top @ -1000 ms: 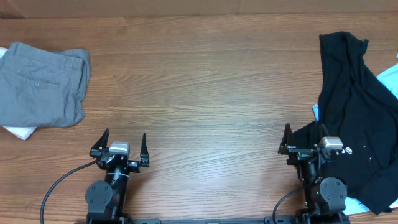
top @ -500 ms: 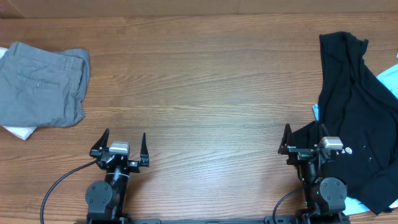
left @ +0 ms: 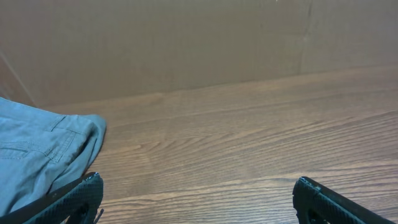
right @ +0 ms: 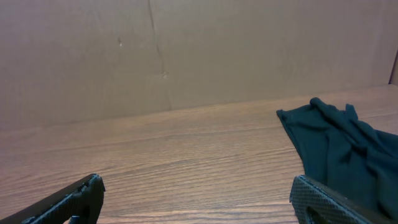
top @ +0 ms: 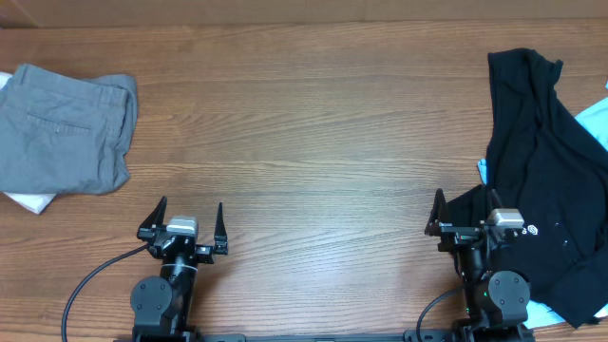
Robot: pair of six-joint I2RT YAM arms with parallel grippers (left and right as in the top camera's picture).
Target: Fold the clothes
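Overhead, the wooden worktop is seen bearing a crumpled black shirt at its right edge and folded grey trousers far left. A light blue T-shirt is partly covered by the shirt. The left tool and right tool are spread wide, gripping nothing.

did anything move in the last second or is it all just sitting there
Nothing visibly changed. The left claw and right claw are open and empty at the near edge of the table, as before. The black shirt lies crumpled on the right and the folded grey trousers on the left, both where they were.
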